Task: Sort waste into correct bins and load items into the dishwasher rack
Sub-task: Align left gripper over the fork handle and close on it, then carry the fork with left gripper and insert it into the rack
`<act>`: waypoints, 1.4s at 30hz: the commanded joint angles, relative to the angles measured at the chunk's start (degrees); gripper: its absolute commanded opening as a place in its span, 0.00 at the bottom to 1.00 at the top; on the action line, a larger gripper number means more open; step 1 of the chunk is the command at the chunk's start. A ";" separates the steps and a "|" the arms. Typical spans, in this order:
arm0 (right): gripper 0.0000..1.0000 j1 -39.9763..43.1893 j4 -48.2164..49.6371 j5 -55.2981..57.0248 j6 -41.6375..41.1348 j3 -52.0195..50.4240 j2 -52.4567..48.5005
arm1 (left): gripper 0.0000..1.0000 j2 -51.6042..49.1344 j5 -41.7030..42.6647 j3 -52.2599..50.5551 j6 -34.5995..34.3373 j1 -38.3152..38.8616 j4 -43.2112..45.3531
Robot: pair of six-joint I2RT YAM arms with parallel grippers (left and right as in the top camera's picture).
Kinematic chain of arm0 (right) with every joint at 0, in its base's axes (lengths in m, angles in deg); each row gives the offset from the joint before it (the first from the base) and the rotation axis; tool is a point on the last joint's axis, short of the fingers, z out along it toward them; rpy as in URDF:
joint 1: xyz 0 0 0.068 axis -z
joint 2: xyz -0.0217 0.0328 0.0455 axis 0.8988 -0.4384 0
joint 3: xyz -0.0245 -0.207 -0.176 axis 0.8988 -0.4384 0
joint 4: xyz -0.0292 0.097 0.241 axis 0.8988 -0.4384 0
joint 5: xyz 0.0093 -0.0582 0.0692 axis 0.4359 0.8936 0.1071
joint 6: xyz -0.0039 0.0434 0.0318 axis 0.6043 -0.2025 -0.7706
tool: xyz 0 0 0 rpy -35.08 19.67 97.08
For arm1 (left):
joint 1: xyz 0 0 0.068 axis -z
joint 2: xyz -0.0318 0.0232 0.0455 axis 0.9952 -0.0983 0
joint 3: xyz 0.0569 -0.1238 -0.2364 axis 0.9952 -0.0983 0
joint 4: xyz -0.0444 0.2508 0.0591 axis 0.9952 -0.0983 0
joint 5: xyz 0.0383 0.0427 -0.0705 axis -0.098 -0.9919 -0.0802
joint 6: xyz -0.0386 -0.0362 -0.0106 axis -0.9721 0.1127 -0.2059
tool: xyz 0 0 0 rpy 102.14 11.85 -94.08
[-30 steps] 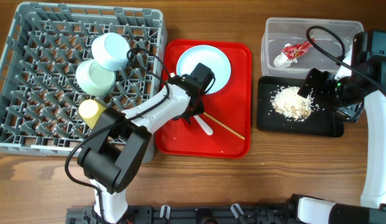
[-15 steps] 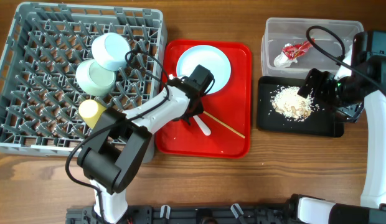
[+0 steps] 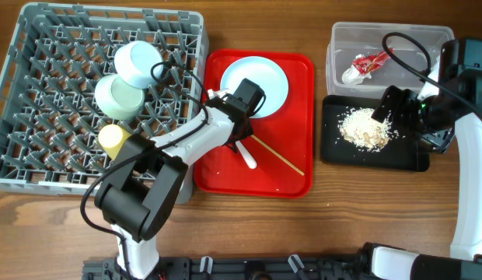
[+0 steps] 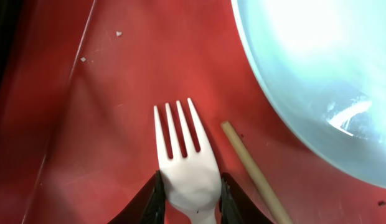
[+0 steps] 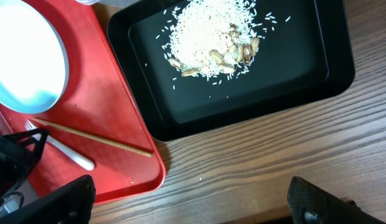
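Fork (image 4: 180,155) tines plain at wrist, covered overhead, left hand (image 4: 193,198) closing

The grey rack (image 3: 109,9) fills the far-left corner. Its right half is crowded by a pale blue-white bowl (image 3: 138,64), a pale green bowl (image 3: 118,97) and a yellow cup (image 3: 113,138), while its left half lies open from above. The left arm (image 3: 186,144) slants from the near edge across the rack's near-right corner onto the red tray (image 3: 225,180). There the left gripper (image 4: 190,193), closing around the white fork (image 4: 180,155), blocks the tray's middle. The plate (image 3: 270,78) and chopstick (image 3: 280,159) hem it in. A bare wood lane (image 3: 319,117) separates the red tray from the clear tub (image 3: 389,27) and black tray (image 3: 373,154). The right arm (image 3: 459,117) bars the right edge.
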 commanded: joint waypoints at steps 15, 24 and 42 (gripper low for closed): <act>1.00 0.22 -0.20 0.81 0.70 0.92 1.05 | 0.22 -0.48 -0.26 -1.62 -0.74 -0.39 -0.11; 1.00 0.22 -0.20 0.81 0.72 0.92 1.05 | 0.21 1.75 -0.28 -1.62 -0.72 -0.39 -0.11; 1.00 0.22 -0.17 0.81 0.70 0.92 1.05 | 0.10 3.02 2.78 -1.62 -0.74 -0.24 1.31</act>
